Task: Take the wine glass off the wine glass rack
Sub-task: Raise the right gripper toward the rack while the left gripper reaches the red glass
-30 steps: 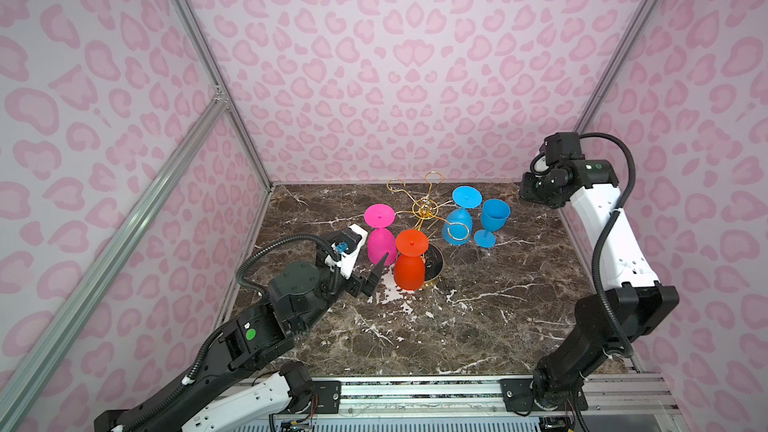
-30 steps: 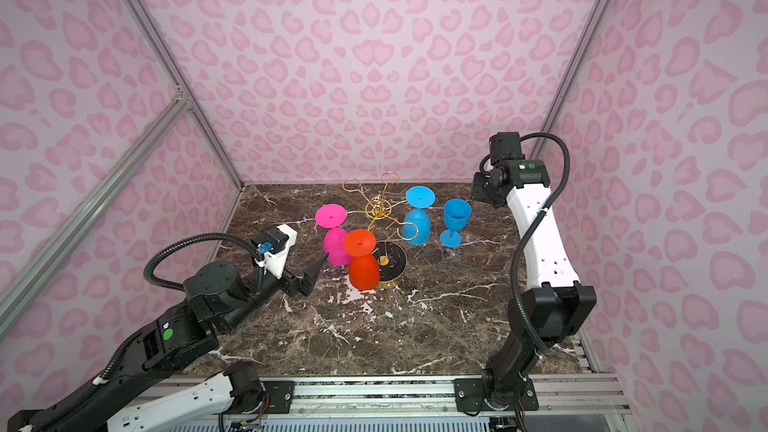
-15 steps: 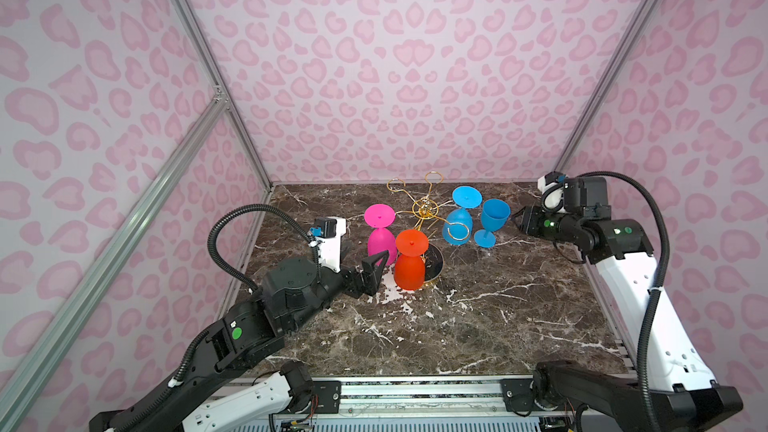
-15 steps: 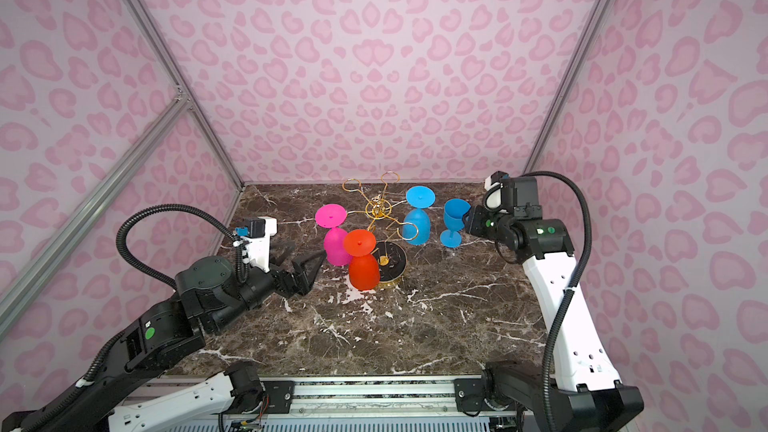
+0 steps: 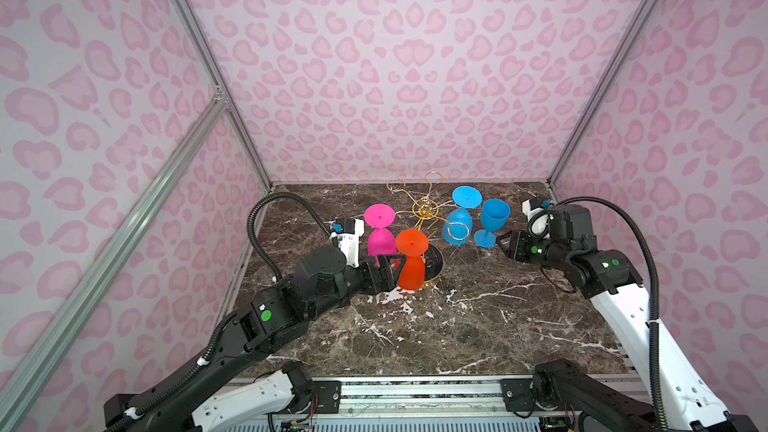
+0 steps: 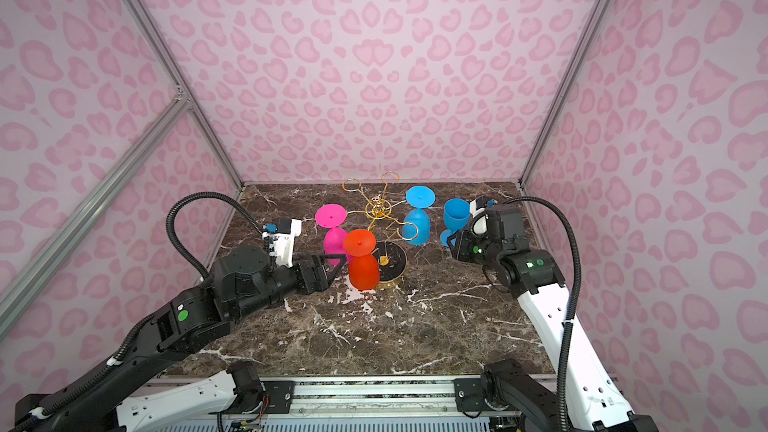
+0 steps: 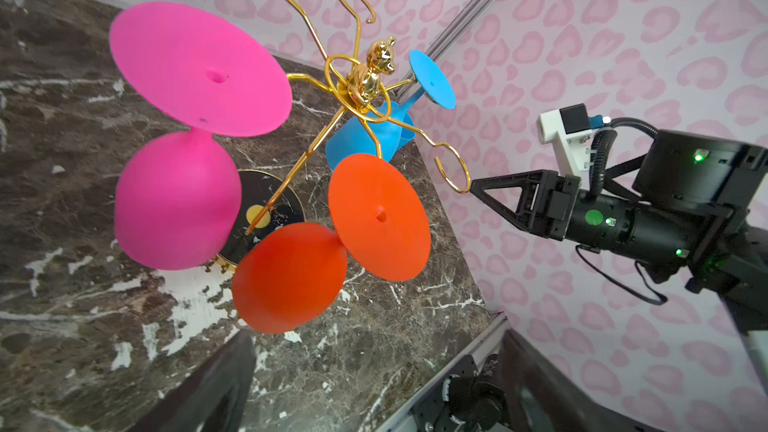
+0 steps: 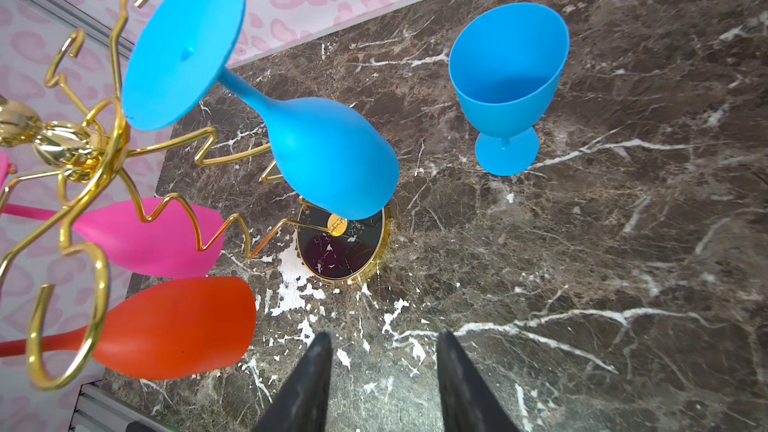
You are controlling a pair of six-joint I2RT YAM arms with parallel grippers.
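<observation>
One blue glass stood on the desk; three glasses hung on the rack; left pincer and right pincer gaped empty.

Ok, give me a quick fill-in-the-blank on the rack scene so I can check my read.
1. ___ glasses hang upside down on the wine glass rack.
2. The upright glass standing on the table is ___.
3. The hanging glass nearest the table's front edge is ___.
4. The right pincer, jaws apart, holds ___.
Missing: three; blue; orange; nothing.
</observation>
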